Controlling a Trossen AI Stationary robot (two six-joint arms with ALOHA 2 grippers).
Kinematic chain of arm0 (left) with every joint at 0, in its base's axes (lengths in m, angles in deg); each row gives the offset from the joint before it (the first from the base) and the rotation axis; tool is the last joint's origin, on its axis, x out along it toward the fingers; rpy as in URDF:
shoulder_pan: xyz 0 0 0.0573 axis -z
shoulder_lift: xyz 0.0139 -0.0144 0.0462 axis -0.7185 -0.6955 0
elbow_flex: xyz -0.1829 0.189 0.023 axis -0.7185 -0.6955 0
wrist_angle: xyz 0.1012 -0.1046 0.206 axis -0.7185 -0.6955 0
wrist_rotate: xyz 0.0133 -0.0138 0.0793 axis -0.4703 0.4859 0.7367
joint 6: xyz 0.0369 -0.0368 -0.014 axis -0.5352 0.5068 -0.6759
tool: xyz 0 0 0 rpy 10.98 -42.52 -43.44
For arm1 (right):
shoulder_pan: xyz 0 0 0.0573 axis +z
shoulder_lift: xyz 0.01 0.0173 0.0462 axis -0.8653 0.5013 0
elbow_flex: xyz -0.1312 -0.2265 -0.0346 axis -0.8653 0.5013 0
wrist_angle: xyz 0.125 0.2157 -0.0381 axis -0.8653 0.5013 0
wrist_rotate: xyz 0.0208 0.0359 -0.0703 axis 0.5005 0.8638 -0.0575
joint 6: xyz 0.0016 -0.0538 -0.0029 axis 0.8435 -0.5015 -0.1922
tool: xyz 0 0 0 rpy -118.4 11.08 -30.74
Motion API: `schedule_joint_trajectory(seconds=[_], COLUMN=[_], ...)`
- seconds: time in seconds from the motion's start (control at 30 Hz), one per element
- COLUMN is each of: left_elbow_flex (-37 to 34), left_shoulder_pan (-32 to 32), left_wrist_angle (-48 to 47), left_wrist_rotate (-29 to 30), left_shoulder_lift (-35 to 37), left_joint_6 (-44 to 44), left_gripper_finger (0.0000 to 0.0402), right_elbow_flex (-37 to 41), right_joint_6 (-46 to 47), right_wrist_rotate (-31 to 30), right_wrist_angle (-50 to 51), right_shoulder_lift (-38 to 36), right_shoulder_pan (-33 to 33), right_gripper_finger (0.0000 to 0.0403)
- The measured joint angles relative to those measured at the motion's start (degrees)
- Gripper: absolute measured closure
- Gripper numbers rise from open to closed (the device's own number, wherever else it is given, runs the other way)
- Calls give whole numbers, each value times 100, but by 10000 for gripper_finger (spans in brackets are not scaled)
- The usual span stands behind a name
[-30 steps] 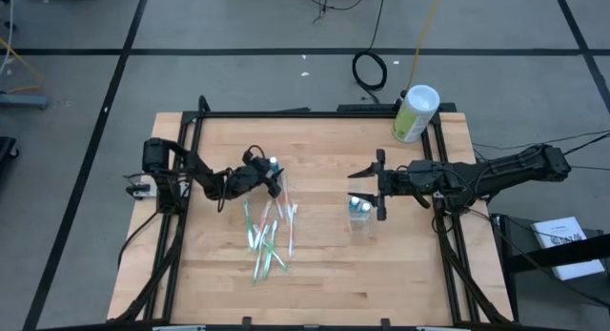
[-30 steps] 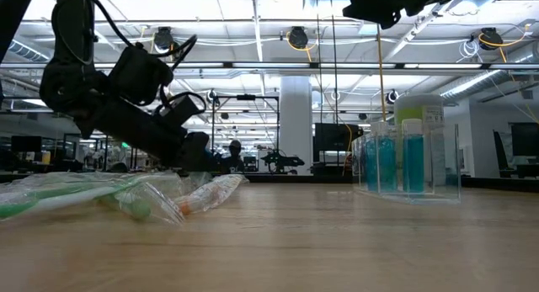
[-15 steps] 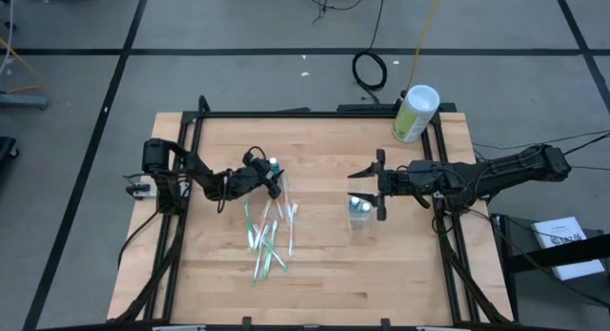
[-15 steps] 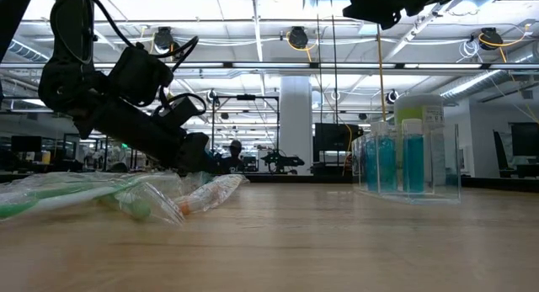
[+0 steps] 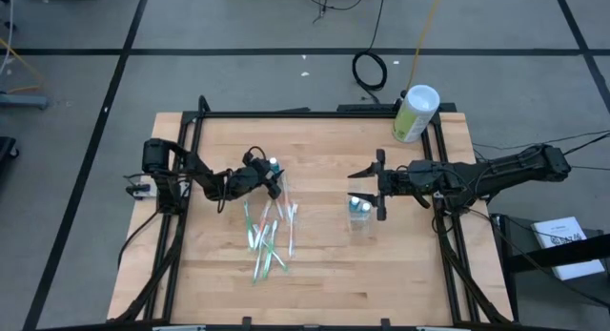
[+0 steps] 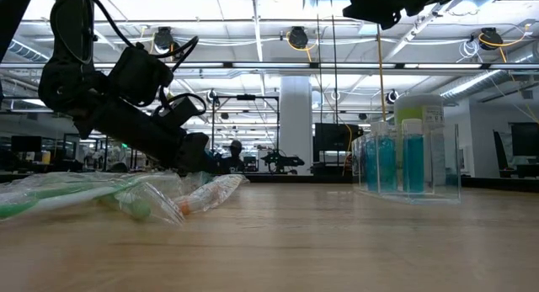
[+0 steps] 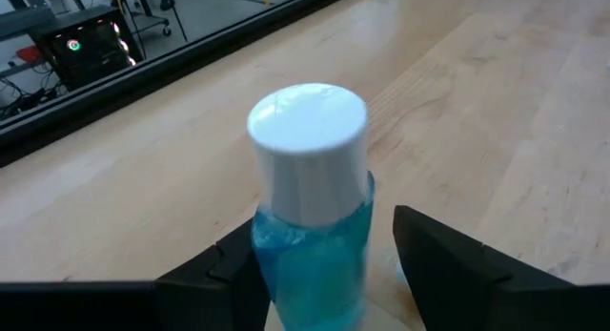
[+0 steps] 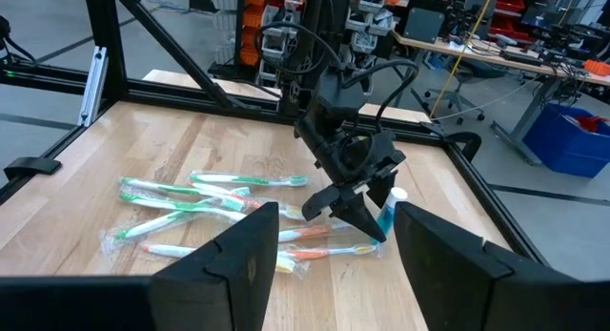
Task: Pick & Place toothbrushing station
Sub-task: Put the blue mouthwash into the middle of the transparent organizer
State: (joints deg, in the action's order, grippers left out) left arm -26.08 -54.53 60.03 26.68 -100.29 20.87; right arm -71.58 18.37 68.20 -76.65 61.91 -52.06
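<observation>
Left gripper low over the left half of the wooden surface, its fingers either side of a small blue bottle with a white cap. One finger sits against the bottle's side; a narrow gap shows on the other side. The grip is still closing around the bottle, not yet shut on it. Bottle stands upright, cap up, at the far end of the toothbrush pile.

Wrapped toothbrushes lie loose on the surface just near-side of the left gripper, in clear sleeves, green, white and orange handles crossing one another. From the low view the pile lies flat at the left, the left arm angled down behind it.

Clear cup stands upright right of centre, well apart from the pile. Low view shows it with blue and teal tubes standing inside.

Right gripper hangs above the surface just beyond the cup's far side, fingers spread apart, nothing between them. It touches neither cup nor brushes.

Pale-green canister with white lid stands at the far right corner of the surface, away from both grippers.
</observation>
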Motion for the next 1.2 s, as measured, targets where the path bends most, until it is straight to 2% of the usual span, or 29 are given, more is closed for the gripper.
schedule_joint_trajectory(seconds=[0.23,0.4,0.6,0.83,1.0,1.2], left_elbow_flex=[0,0,-2,9,313,1291], left_shoulder_pan=[0,8,50,278,534,874], left_wrist_angle=[0,43,269,-57,-807,-2036], left_wrist_rotate=[-26,-102,-376,-407,-437,-801], left_shoulder_lift=[0,0,118,960,1515,1504], left_joint_6=[-51,-174,-211,-367,-373,-523], left_gripper_finger=[260,286,287,287,287,286], right_elbow_flex=[0,0,-2,-2,-2,-2], right_joint_6=[0,0,0,-57,-165,44], right_wrist_rotate=[0,0,0,-2,1,10], right_wrist_angle=[0,0,-3,-632,-1271,-1667], right_shoulder_lift=[0,0,141,672,1245,1749], right_shoulder_pan=[-1,1,1,-1,-34,-262], right_gripper_finger=[202,202,202,202,202,202])
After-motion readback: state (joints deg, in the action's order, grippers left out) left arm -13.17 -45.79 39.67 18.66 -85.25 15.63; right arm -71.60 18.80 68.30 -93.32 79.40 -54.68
